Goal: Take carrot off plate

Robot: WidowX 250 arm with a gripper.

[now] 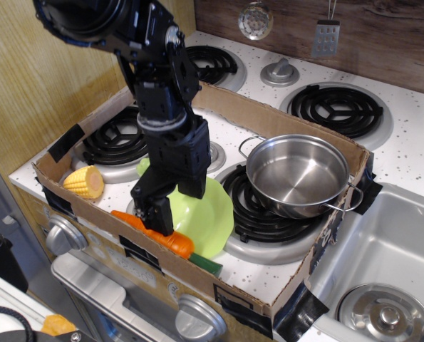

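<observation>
The orange carrot (174, 241) lies along the front cardboard wall, across the near rim of the lime-green plate (206, 210). Its dark green stem end (206, 264) points right. My gripper (157, 218) is down on the carrot's middle, with its black fingers (163, 216) hiding that part. The fingers touch or straddle the carrot, but I cannot see whether they clamp it. The carrot rests low and is not lifted.
A yellow corn cob (85, 182) lies at the left of the cardboard tray (269, 303). A steel pan (297, 174) sits on the right burner. A small green toy (145, 166) peeks out behind my arm. A sink (390, 242) is at the right.
</observation>
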